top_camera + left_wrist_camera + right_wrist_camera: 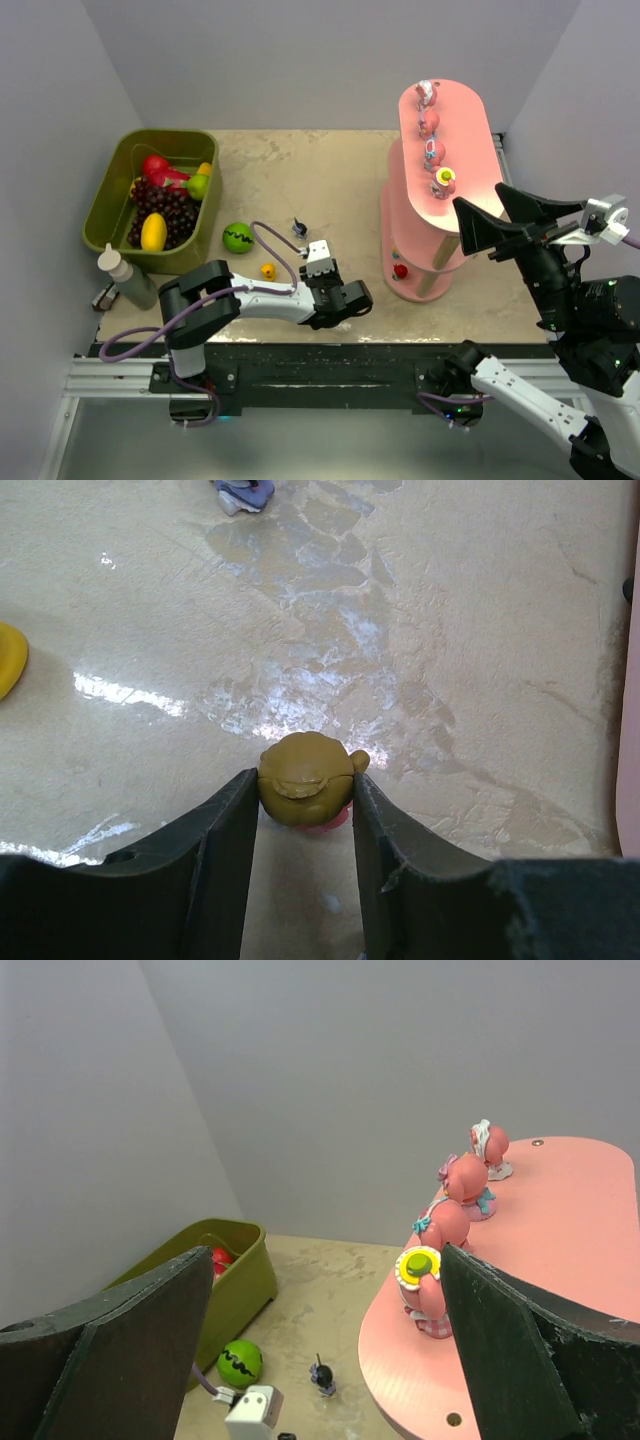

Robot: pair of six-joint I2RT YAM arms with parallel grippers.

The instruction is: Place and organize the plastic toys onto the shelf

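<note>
Shelf (475,150) stands on mottled beige tabletop (300,180), grey walls (300,60) around.

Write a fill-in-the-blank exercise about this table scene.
1. Figurines on the top tier of the shelf number ___.
2. The end effector flanking the brown figurine belongs to the ___ arm.
3. The bin holding fake fruit is ___.
4. The right end effector stands ___.
Missing: four; left; green; open.

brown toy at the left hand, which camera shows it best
Left wrist: the brown toy sits close up, centred in the left hand on the table. Top external has the left hand covering it; right wrist doesn't show it at all.
</note>
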